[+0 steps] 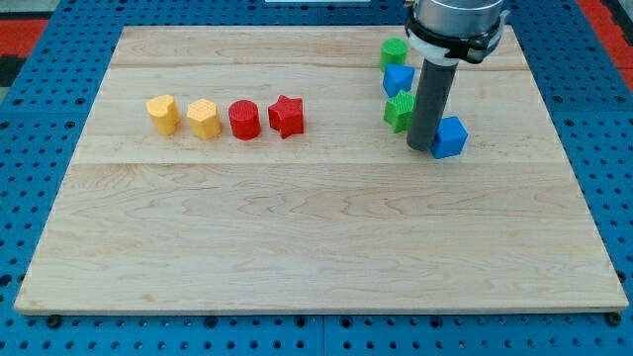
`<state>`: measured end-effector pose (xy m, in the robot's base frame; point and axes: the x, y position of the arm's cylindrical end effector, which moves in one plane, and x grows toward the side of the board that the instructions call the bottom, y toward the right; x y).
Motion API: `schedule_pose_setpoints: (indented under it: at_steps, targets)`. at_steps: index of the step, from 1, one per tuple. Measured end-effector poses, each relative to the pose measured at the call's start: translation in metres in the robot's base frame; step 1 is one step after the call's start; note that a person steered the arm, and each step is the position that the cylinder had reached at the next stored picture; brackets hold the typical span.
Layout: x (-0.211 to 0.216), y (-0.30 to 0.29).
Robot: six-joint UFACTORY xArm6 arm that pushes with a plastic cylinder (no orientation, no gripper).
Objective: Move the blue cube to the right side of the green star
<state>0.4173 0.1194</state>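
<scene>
While the rod stands on the board, entries are placed relative to the green star (400, 110).
Tip (421, 148): just right of the green star, touching the blue cube's left face.
Blue cube (450, 137): right of the green star, slightly lower, near.
Pincer: none fitted; no state can be told.
Step advice: short, slow nudges are judged best; the green star is not to be struck.
Containers: none seen.

Blue cube (451, 137) lies just right of green star (400, 111).
</scene>
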Motion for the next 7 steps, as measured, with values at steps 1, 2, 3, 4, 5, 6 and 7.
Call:
schedule_pose_setpoints:
  at_steps: [1, 2, 3, 4, 5, 6, 7]
  targets:
    - [0.0, 0.0]
    - [0.02, 0.0]
    - [0.029, 0.0]
    - [0.029, 0.0]
    - [0.036, 0.0]
    - [0.059, 0.016]
    - [0.038, 0.042]
